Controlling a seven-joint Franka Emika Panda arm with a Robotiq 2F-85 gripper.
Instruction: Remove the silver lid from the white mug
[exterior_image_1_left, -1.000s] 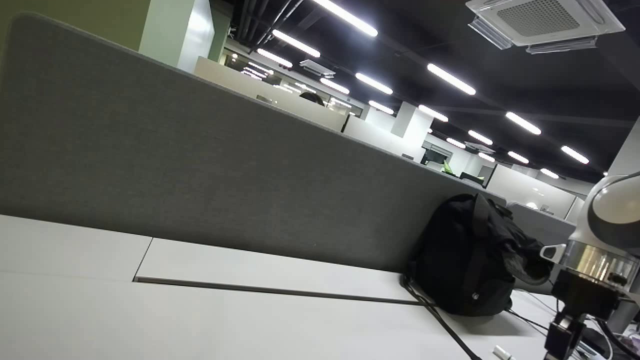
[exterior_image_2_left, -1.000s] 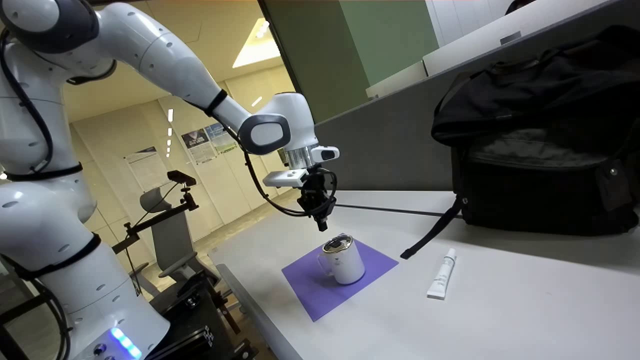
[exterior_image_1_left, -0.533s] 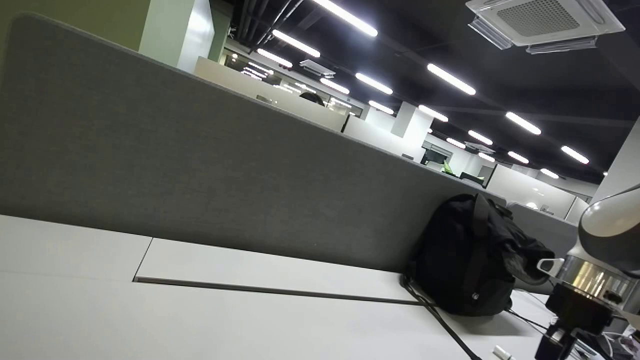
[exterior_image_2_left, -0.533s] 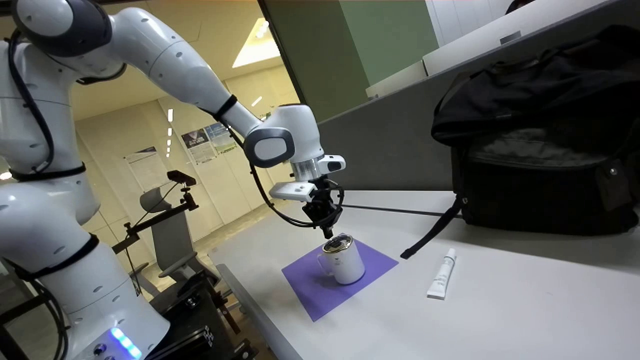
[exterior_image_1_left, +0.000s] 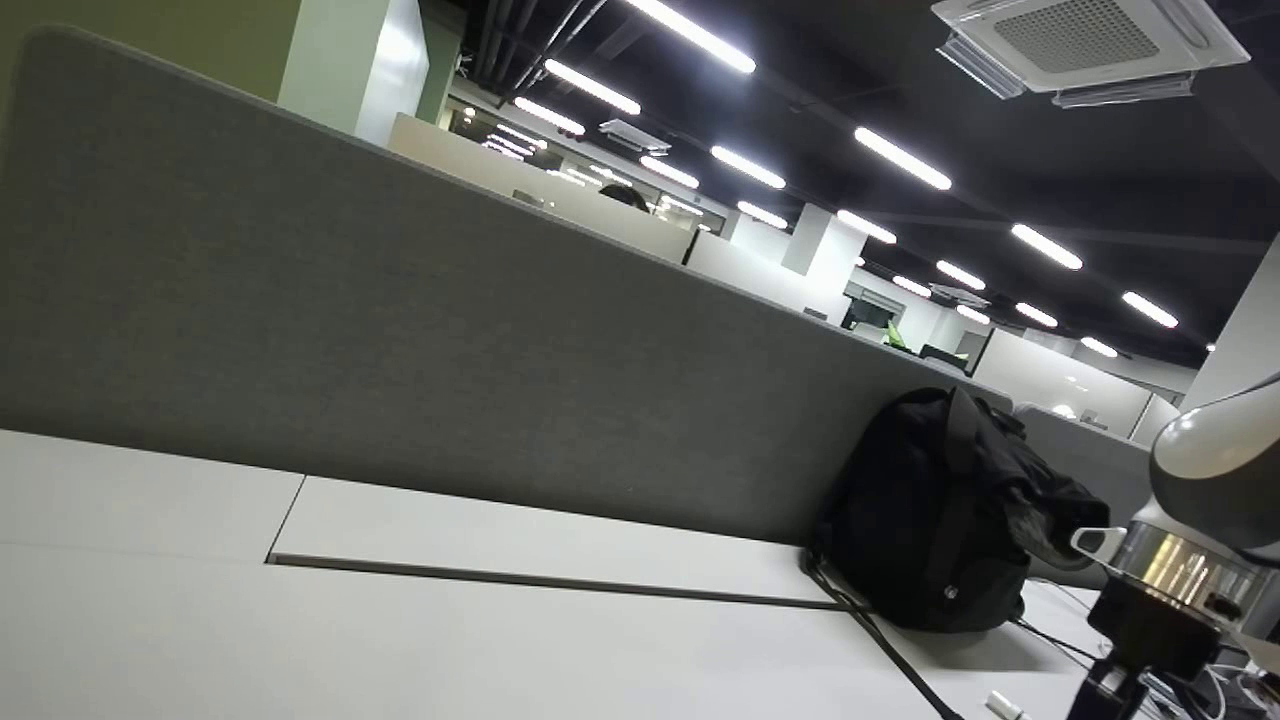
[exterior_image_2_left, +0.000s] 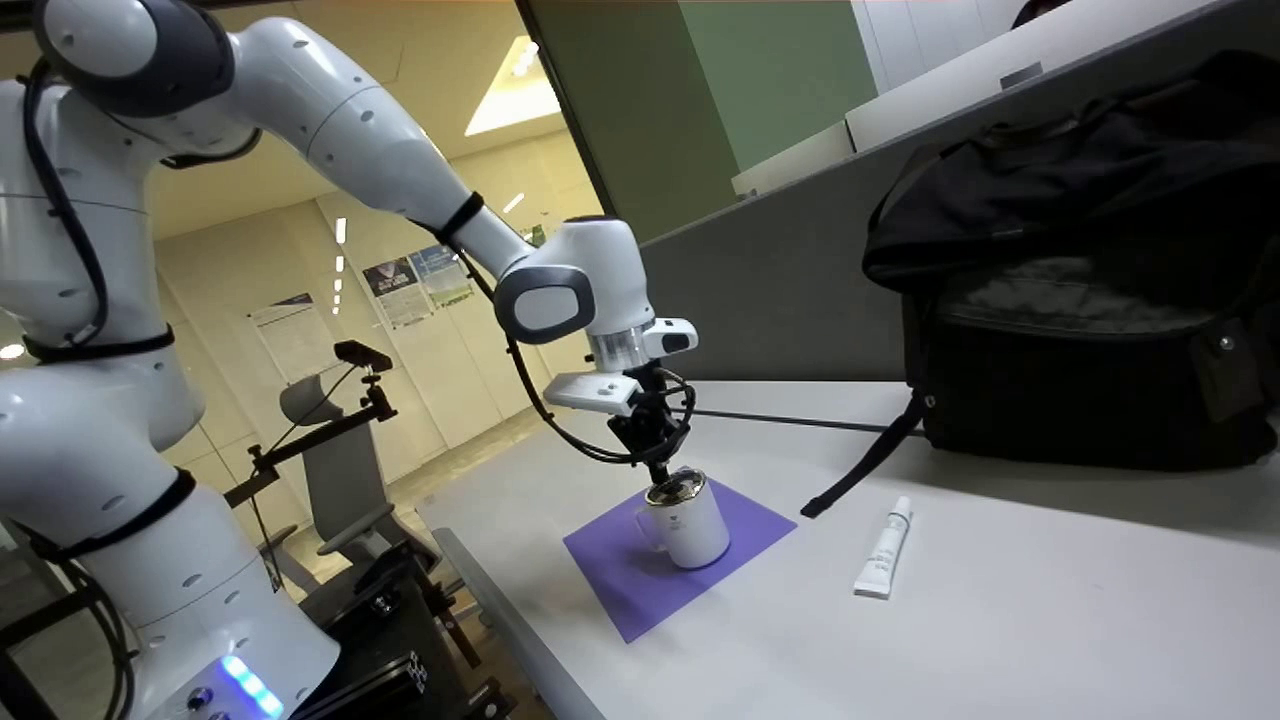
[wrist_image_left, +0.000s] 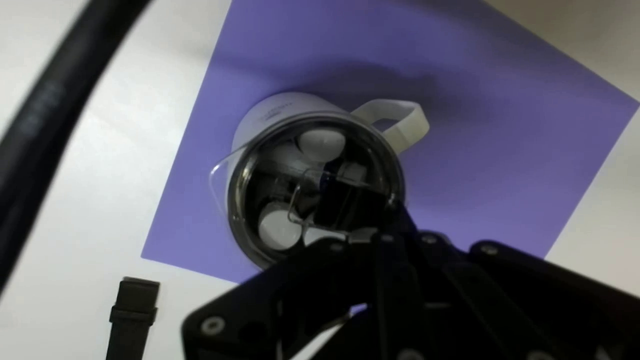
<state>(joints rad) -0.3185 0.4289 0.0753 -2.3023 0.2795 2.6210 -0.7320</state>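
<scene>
Closed on nothing, my gripper (exterior_image_2_left: 657, 472) points down at the left edge of the lid (exterior_image_2_left: 678, 487), toward its far side. It is so near that I judge the reach all but done. Right at that spot both are dark, so I can't tell whether they touch or stand just apart. The lid sits on the mug (exterior_image_2_left: 695, 530), covering its mouth, so the removal proper is yet to come. The mug stands upright on the sheet (exterior_image_2_left: 755, 520). What is left for me, I think, is to catch the lid, either prying at its edge or spreading to pinch it, then lift it clear of the mug; where it goes after that, the task does not say. To the right of the sheet a tube (exterior_image_2_left: 885, 550) lies on the table (exterior_image_2_left: 1000, 630), and farther right, toward the far side, stands the bag (exterior_image_2_left: 1080, 300); neither looks to be in the way of the lift.
</scene>
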